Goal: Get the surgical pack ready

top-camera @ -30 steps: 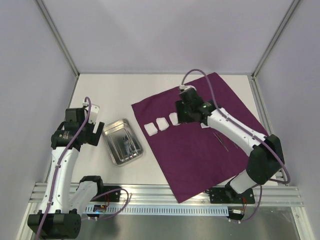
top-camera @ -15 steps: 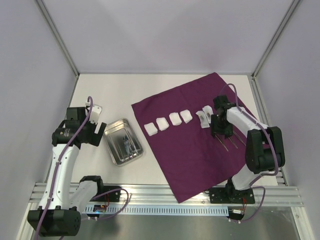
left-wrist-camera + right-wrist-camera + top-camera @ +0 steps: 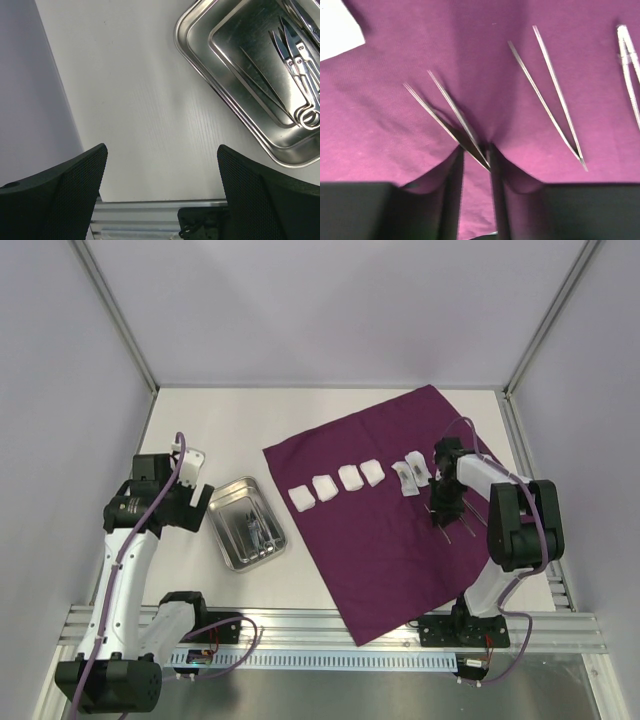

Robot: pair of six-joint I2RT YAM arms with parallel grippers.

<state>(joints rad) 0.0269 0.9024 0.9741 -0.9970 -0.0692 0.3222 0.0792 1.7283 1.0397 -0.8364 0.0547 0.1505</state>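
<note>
The dark purple cloth (image 3: pixel 380 560) lies flat as a sheet, with several white gauze pads (image 3: pixel 325 487) in a row on it. My right gripper (image 3: pixel 445 517) points down onto the cloth at its right side. In the right wrist view its fingertips (image 3: pixel 474 160) press into the cloth, narrowed either side of the joined end of thin steel tweezers (image 3: pixel 445 110), with a gap still showing. A second pair of tweezers (image 3: pixel 550 95) lies beside it. The steel tray (image 3: pixel 222 502) holds scissors (image 3: pixel 295 50). My left gripper (image 3: pixel 162 150) hangs open and empty beside the tray (image 3: pixel 235 30).
Small packets (image 3: pixel 408 478) lie on the cloth just right of the gauze row. Another steel instrument (image 3: pixel 630 65) shows at the right edge of the right wrist view. The aluminium rail (image 3: pixel 330 625) runs along the near table edge.
My right gripper left a gauze pad in the row, swung right to the tweezers, came down onto the cloth and narrowed its jaws. The left arm barely moved.
</note>
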